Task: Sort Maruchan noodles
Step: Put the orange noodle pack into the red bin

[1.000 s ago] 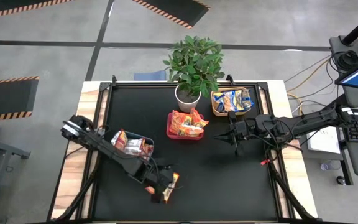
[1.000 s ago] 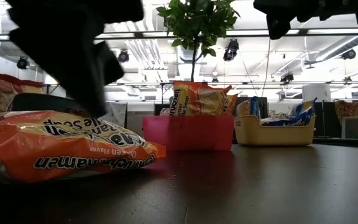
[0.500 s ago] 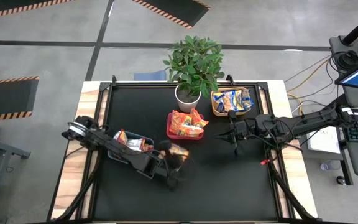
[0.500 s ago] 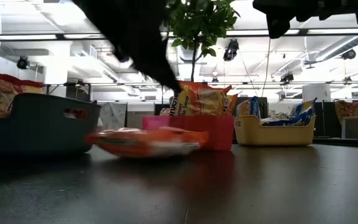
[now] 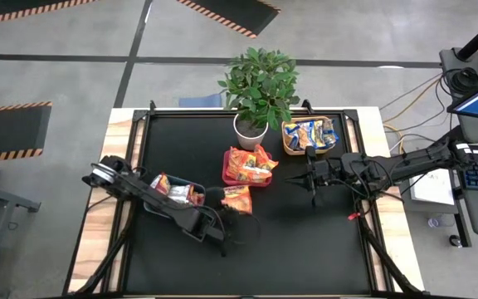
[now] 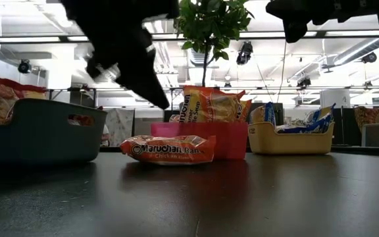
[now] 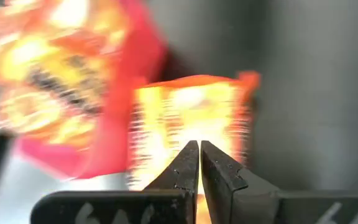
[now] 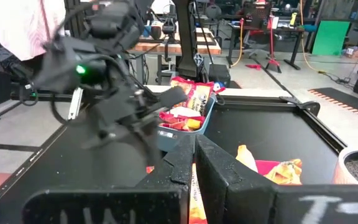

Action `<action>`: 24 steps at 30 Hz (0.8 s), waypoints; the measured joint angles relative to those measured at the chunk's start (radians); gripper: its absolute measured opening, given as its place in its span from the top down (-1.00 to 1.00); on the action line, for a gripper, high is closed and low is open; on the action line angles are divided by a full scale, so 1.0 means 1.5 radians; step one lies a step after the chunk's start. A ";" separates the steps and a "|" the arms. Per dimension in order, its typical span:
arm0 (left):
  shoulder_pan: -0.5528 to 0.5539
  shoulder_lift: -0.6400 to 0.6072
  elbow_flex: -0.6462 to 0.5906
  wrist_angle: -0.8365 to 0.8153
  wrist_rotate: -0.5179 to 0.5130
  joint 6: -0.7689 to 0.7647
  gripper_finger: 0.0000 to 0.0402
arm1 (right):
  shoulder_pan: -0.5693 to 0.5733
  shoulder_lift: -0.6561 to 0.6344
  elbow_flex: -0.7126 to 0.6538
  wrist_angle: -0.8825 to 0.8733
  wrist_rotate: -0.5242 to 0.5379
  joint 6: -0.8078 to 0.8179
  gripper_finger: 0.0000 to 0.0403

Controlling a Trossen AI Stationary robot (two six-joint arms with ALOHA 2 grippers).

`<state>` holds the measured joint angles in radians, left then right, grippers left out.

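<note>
One orange Maruchan packet lies flat on the black mat just in front of the red bin, which holds more orange packets. Blue-and-yellow packets fill the tan bin. Mixed packets sit in the grey-blue bin. My left gripper is shut and hangs above the near end of the lone packet, clear of it. My right gripper waits shut, raised over the mat right of the red bin.
A potted plant stands at the far edge behind the red bin. The mat's near half and the stretch between the two arms are bare mat. Cables and a keyboard lie beyond the table's right edge.
The orange packet has moved from the mat's near edge to a spot in front of the red bin and now lies flat there. My left gripper travelled with it toward the far edge, then drew back up and slightly left, clear of it. The right arm kept still.
</note>
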<state>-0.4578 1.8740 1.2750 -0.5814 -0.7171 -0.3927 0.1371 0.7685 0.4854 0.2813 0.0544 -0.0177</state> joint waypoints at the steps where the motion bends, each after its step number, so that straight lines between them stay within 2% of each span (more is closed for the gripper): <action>1: 0.003 0.000 -0.014 0.008 -0.029 -0.009 1.00 | 0.000 0.000 0.000 0.000 0.000 0.000 0.96; 3: 0.011 0.000 -0.041 0.033 -0.057 -0.027 1.00 | 0.000 0.000 0.000 0.000 0.000 0.000 0.96; 6: 0.022 0.006 -0.071 0.078 -0.046 -0.046 1.00 | 0.000 0.000 0.000 0.000 0.000 -0.001 0.96; 11: 0.025 0.033 -0.089 0.156 0.023 -0.040 1.00 | 0.000 0.000 0.001 -0.005 0.001 -0.004 0.96; 18: 0.026 0.073 -0.044 0.328 0.140 0.053 1.00 | 0.000 0.000 0.001 -0.010 0.001 -0.008 0.96; 20: 0.026 0.080 -0.018 0.328 0.148 0.098 1.00 | 0.000 0.000 0.001 -0.011 0.001 -0.007 0.96; 24: 0.025 0.080 0.018 0.233 0.132 0.135 1.00 | 0.000 0.000 0.001 -0.011 0.001 0.012 0.96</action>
<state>-0.4204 1.9936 1.3021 -0.2315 -0.5191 -0.1900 0.1371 0.7685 0.4866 0.2653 0.0555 0.0000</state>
